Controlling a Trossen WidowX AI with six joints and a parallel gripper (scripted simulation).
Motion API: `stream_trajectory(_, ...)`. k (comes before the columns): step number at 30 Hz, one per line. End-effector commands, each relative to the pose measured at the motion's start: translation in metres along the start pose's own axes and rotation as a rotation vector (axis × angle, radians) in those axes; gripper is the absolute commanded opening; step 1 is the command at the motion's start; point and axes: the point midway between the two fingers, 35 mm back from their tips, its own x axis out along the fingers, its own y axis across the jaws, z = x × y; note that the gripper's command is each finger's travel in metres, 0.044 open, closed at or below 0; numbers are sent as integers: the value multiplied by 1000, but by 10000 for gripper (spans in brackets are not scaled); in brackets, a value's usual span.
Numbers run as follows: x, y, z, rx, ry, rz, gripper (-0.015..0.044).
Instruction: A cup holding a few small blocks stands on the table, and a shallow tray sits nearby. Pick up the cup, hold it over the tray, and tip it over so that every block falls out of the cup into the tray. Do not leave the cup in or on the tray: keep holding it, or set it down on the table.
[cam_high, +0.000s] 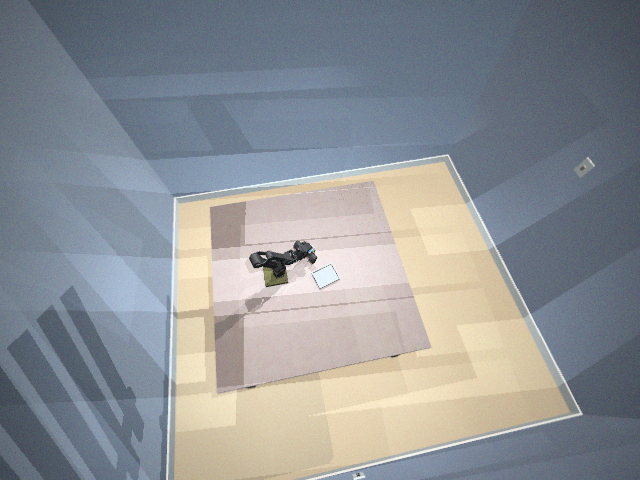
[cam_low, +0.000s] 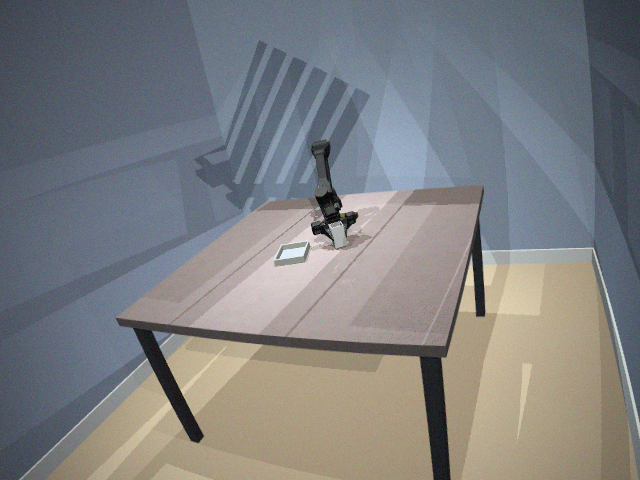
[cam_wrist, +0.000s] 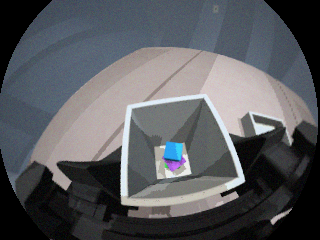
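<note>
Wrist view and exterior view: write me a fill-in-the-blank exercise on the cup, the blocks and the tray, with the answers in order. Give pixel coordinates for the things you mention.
1. The black parallel-jaw gripper (cam_low: 336, 229) (cam_wrist: 168, 128) is shut on the pale, square-mouthed ____.
2. The topmost small block inside it is coloured ____.
3. Directly beneath that block lies one coloured ____.
4. The shallow, pale rectangular tray (cam_high: 325, 276) (cam_low: 292, 253) (cam_wrist: 265, 123) stands on the brownish-pink ____.

Missing words: cup; blue; purple; table.
</note>
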Motion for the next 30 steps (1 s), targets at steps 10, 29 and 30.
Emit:
stream_trajectory(10,-12,-1,20,0,-17,-7,0)
stream_trajectory(29,-21,-3,42,0,-18,-8,0)
stream_trajectory(30,-21,-3,42,0,-18,-8,0)
